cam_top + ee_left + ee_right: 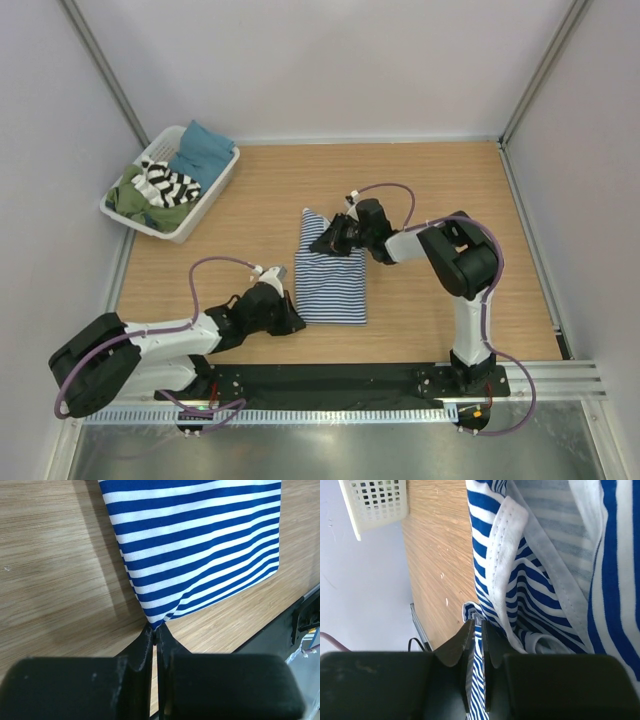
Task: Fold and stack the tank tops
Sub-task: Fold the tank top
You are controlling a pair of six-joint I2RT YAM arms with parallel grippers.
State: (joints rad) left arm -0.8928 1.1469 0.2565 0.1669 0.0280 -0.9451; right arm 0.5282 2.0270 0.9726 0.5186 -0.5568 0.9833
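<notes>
**A:** Since both arms are on the navy-and-white tank top, what is each one doing there?

**B:** The left gripper is pinched tight on its near-left corner, and the cloth runs straight into the fingertips. The right gripper is at its far end, jaws almost together with a strip of striped fabric caught between them.

**A:** Why hold opposite ends?

**B:** My guess is that it keeps the cloth taut. The top lies as a narrow strip on the table, so it looks already halved lengthwise. The far end is bunched and raised at the right gripper, which suggests that end is meant to come over toward the near hem. The left pinch would keep the near edge from sliding.

**A:** And the other garment?

**B:** The black-and-white tank top is well apart from the navy one, off to its far left. It lies crumpled in the white basket among teal and green cloth, so I judge the stacking has not begun.

**A:** Any brand, tag or lettering?

**B:** None I can read. The wrist view shows a white stitched binding along the strap edge, but there is no label or print. The basket wall is a plain grid of small square openings.
</notes>
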